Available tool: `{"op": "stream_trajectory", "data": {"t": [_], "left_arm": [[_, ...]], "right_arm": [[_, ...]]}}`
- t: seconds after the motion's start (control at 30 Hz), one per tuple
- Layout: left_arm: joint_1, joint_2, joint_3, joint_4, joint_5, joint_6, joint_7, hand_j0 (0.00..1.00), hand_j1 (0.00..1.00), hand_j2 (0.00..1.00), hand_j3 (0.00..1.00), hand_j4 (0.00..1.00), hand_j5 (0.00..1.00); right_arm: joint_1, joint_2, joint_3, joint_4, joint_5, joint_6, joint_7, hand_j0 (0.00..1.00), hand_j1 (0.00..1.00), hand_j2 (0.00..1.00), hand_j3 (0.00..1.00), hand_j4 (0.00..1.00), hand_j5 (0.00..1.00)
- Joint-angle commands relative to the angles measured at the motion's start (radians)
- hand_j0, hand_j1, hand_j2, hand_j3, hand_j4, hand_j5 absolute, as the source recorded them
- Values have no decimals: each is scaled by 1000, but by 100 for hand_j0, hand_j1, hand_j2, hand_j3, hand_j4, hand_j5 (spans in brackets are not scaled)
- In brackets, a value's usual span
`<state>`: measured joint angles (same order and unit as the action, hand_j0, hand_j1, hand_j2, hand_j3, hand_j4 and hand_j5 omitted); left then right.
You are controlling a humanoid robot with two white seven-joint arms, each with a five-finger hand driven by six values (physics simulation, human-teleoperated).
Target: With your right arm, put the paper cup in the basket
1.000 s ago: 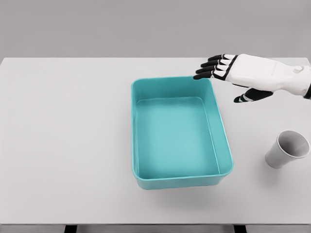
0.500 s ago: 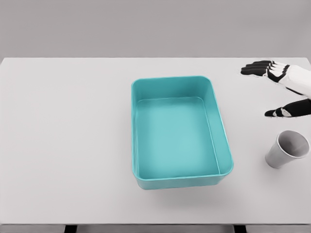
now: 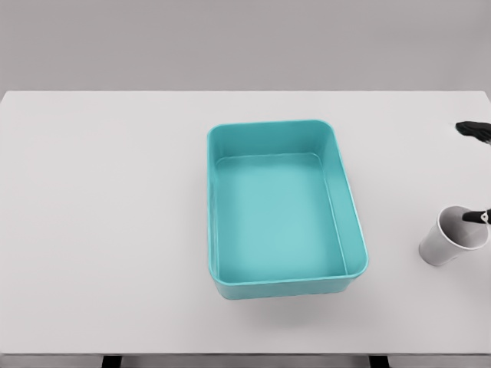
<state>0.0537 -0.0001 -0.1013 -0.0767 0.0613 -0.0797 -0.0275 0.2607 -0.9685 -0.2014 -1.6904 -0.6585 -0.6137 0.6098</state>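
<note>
**Right hand at the frame edge, cup on the table beside the basket**

A white paper cup stands upright on the pale grey tabletop, its open mouth turned up and to the right, its narrower base toward the lower left. It sits well to the right of the teal rectangular plastic basket, apart from it and outside its walls. The basket stands near the middle of the table with rounded corners and nothing inside.

Only dark fingertips of the right hand show at the right border: one pair up near the table's far right, and one tip just over the cup's rim. Whether that tip touches the cup cannot be told, nor how far the hand is spread; it has no visible hold on the cup.
</note>
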Motion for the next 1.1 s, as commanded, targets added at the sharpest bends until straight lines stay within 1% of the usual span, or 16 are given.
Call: {"op": "stream_trajectory", "data": {"t": [0.0,0.17,0.3,0.33,0.47,0.53,0.57,0.63,0.67,0.7,0.73,0.8,0.87,0.9,1.07], "left_arm": [[0,0,0,0,0,0,0,100,100,100,100,100,100],[0,0,0,0,0,0,0,100,100,100,100,100,100],[0,0,0,0,0,0,0,100,100,100,100,100,100],[0,0,0,0,0,0,0,100,100,100,100,100,100],[0,0,0,0,0,0,0,100,100,100,100,100,100],[0,0,0,0,0,0,0,100,100,100,100,100,100],[0,0,0,0,0,0,0,100,100,100,100,100,100],[0,0,0,0,0,0,0,100,100,100,100,100,100],[0,0,0,0,0,0,0,100,100,100,100,100,100],[0,0,0,0,0,0,0,100,100,100,100,100,100],[0,0,0,0,0,0,0,100,100,100,100,100,100],[0,0,0,0,0,0,0,100,100,100,100,100,100],[0,0,0,0,0,0,0,100,100,100,100,100,100],[0,0,0,0,0,0,0,100,100,100,100,100,100],[0,0,0,0,0,0,0,100,100,100,100,100,100]], "right_arm": [[5,-4,-16,28,-66,3,1,100,100,100,100,100,100],[112,-4,-15,34,-66,3,1,100,100,100,100,100,100],[163,-1,-15,57,-66,3,1,100,100,100,100,100,100],[170,1,-15,74,-64,3,1,100,100,100,100,100,100],[170,5,-6,149,-64,3,1,100,100,100,100,100,100],[176,8,-4,158,-64,3,1,100,100,100,100,100,100],[178,25,-3,158,-64,3,1,100,100,100,100,100,100],[181,34,-3,184,-64,3,1,100,100,100,100,100,100],[180,65,-4,193,-64,3,1,100,100,100,100,100,100],[180,74,-6,195,-64,3,1,100,100,100,100,100,100],[180,79,-4,215,-64,3,1,100,100,100,100,100,100],[180,102,-3,232,-64,3,1,100,100,100,100,100,100],[173,126,25,271,-61,3,1,100,100,100,100,100,100],[172,137,28,279,-59,3,1,100,100,100,100,100,100],[169,162,46,305,-59,3,1,100,100,100,100,100,100]]}}
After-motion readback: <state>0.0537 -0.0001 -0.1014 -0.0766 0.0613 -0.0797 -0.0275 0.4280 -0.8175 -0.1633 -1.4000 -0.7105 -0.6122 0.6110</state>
